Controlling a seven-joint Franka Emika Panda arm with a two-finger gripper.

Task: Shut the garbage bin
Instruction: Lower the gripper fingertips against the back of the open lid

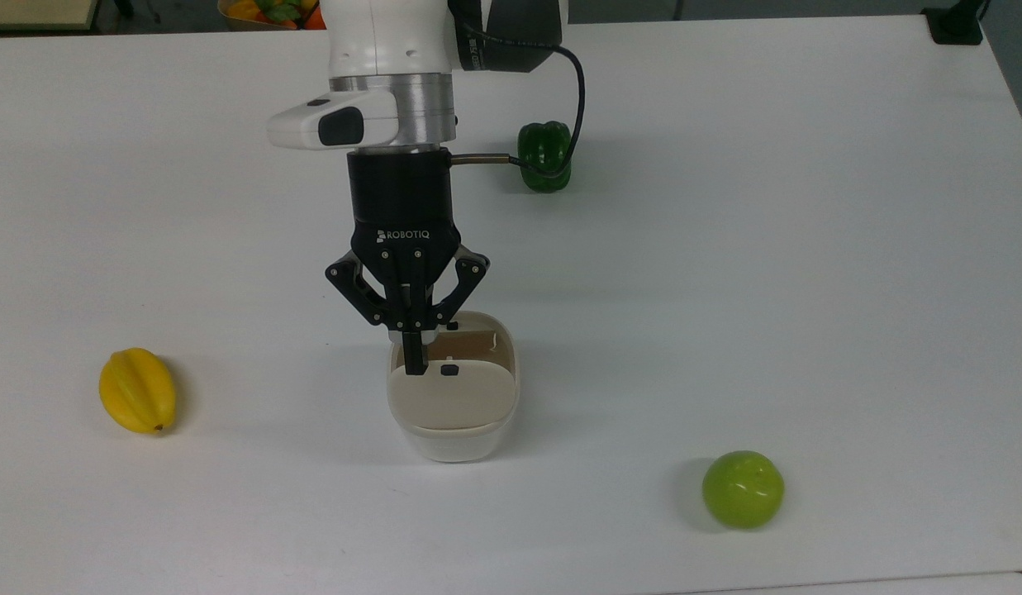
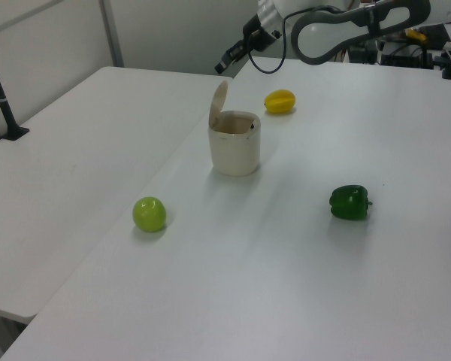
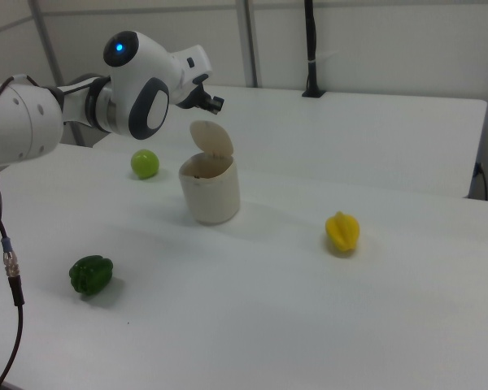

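The garbage bin stands near the table's middle, a cream-white tub with its beige lid raised upright on its hinge. The same bin and lid show in the left view, and the bin with its lid in the right view. My gripper is shut with nothing in it. Its tips overlap the lid's free edge in the top view. In the side views the gripper hangs just above and beside the lid's top edge, with a small gap.
A yellow starfruit lies at the top view's left, a green apple at its lower right, and a green pepper behind the arm's cable. A fruit bowl sits at the far edge. A black post base occupies the far right corner.
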